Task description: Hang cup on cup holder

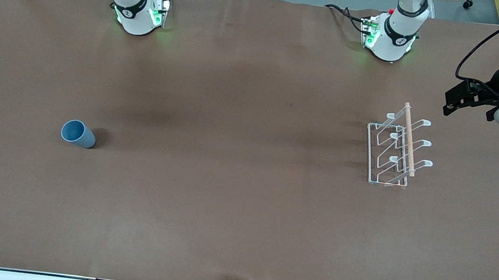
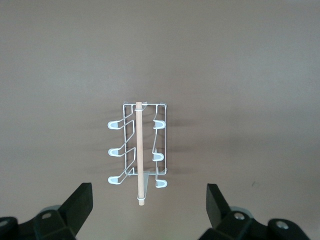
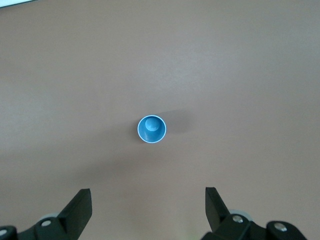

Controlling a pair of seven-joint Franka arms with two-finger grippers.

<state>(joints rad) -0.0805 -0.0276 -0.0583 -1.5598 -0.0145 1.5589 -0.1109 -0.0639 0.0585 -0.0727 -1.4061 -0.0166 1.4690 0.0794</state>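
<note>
The light-blue cup (image 1: 78, 133) stands upright, rim up, near the bench's (image 1: 233, 204) right-arm end; it looks light, stiff and smooth, best pinched across its wall. Right hand (image 3: 148, 210) and left hand (image 2: 149, 210) both hover spread and empty, the left over the cup holder (image 1: 396, 149).

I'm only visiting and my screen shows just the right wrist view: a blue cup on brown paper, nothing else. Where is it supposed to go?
Observer: Onto a white wire cup holder standing toward the left arm's end of the table, well apart from the cup.
Visitor: Is anything hanging on it already?
Observer: No, its looped prongs are all bare; a wooden rod runs along its top.
Visitor: Is the other arm busy?
Observer: Its left tool hangs open above the cup holder, holding nothing.
Visitor: And my arm?
Observer: The right tool is up over the cup, open too.
</note>
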